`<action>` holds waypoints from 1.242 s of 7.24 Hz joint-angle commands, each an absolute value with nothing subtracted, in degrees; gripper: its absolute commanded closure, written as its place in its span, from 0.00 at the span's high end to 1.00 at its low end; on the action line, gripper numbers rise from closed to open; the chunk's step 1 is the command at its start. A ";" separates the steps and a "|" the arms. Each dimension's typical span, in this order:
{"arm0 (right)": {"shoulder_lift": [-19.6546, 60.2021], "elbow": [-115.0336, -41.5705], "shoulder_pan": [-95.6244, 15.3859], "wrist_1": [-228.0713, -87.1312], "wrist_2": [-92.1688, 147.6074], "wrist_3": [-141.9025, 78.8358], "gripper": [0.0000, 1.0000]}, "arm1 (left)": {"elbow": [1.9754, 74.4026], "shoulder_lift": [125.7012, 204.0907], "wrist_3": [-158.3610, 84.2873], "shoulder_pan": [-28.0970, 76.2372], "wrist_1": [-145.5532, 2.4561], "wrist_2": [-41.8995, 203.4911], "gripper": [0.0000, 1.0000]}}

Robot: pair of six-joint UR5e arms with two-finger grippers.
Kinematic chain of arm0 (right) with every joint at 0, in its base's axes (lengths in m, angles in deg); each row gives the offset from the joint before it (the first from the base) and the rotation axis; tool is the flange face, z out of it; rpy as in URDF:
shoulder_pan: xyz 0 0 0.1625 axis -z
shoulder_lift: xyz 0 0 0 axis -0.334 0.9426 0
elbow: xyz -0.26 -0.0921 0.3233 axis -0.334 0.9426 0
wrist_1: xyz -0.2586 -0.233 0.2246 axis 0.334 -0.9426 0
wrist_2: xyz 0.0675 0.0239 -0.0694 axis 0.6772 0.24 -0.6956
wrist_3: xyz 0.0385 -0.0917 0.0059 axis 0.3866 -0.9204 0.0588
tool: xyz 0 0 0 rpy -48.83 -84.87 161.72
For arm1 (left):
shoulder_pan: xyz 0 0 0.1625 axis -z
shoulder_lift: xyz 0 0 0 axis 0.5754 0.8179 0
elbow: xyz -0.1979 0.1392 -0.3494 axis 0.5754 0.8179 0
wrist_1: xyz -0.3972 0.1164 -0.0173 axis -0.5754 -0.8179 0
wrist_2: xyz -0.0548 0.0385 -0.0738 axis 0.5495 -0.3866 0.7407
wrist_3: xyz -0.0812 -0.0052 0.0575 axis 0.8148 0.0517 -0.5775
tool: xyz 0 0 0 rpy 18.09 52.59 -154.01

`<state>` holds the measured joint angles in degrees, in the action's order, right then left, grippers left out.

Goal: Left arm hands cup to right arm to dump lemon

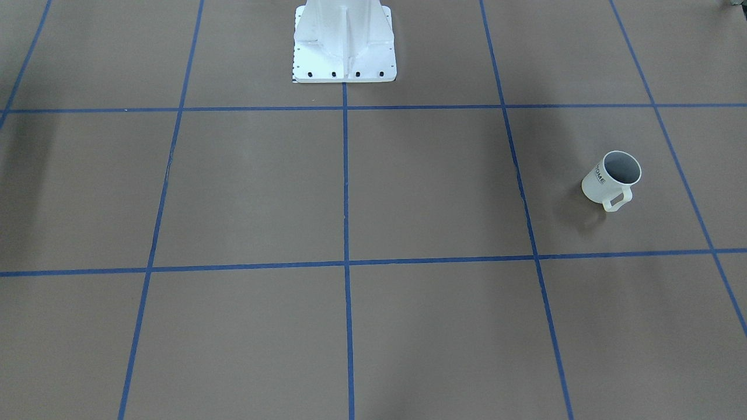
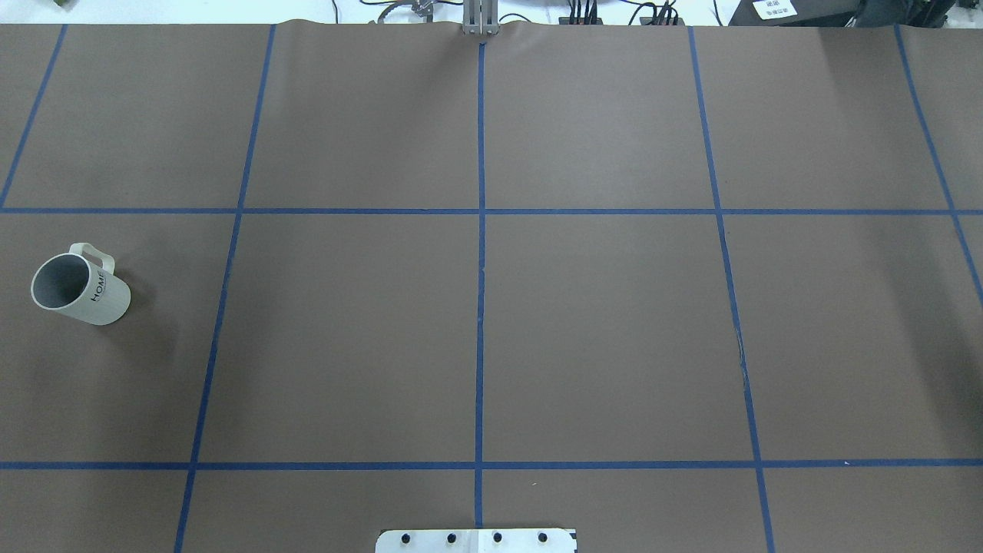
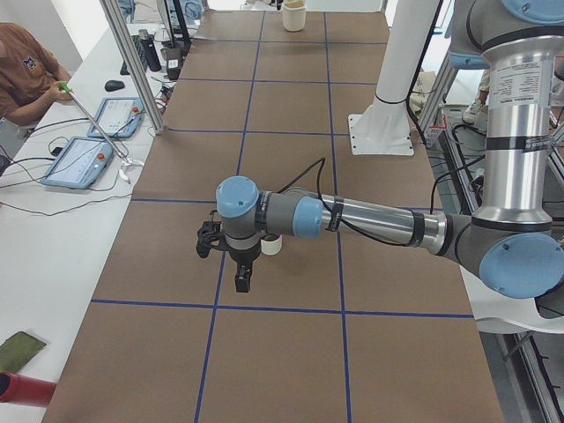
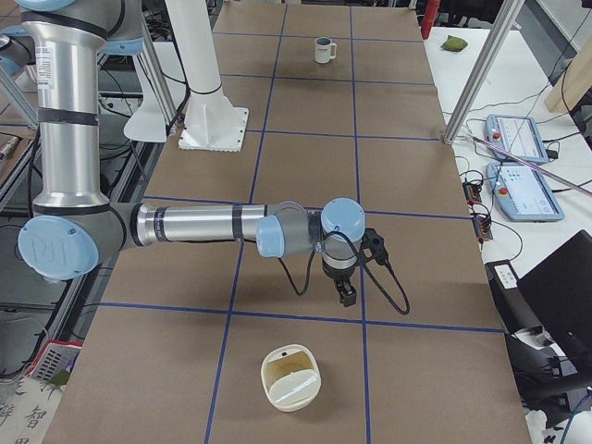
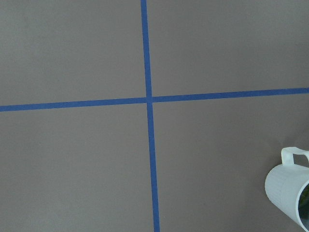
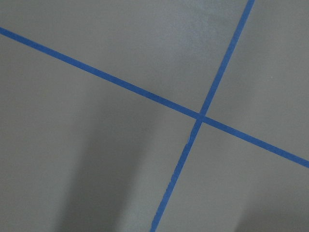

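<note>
Cup (image 2: 81, 288) stood upright on the table (image 2: 599, 338), long axis vertical and mouth up. It sat at the robot's left side, in the middle row of the blue tape grid (image 2: 481, 307), well apart from the white base plate (image 2: 476, 540). The handle pointed away from the robot, toward the operators' side. The HOME lettering faced the table centre.

Overhead and front views showed the cup and base plate only, with no arms, and the cup's inside read plain grey. Left side view showed the left arm (image 3: 370, 220) stretched out over the table, left gripper (image 3: 242, 284) hanging fingers-down, cup partly hidden behind the wrist. Right side view showed the right arm (image 4: 203, 225) with the right gripper (image 4: 348, 298) also pointing down, cup far off at the other end. A cream container (image 4: 292, 377) showed only in the side views. Whether either gripper was parted or closed could not be told. Left wrist view caught the cup at its lower right corner. Right wrist view had only a tape crossing.
</note>
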<state>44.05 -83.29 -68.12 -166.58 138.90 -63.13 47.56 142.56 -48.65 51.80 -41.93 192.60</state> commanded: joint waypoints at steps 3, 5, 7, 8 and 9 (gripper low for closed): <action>45.21 -84.62 -67.94 -166.64 138.73 -62.62 1.00 | 48.64 138.71 -51.50 52.15 -44.30 193.38 1.00; 45.12 -84.62 -67.94 -166.55 139.34 -62.54 1.00 | 48.73 138.53 -51.59 52.15 -44.39 193.47 1.00; 45.21 -84.80 -68.03 -166.11 139.35 -62.62 1.00 | 49.17 138.53 -51.59 52.24 -44.30 193.38 1.00; 45.39 -84.71 -67.94 -165.93 139.35 -62.89 1.00 | 49.00 138.53 -51.59 52.24 -44.39 193.38 1.00; 45.91 -84.80 -67.94 -165.93 139.95 -62.80 1.00 | 49.08 138.45 -51.68 52.15 -44.48 193.38 1.00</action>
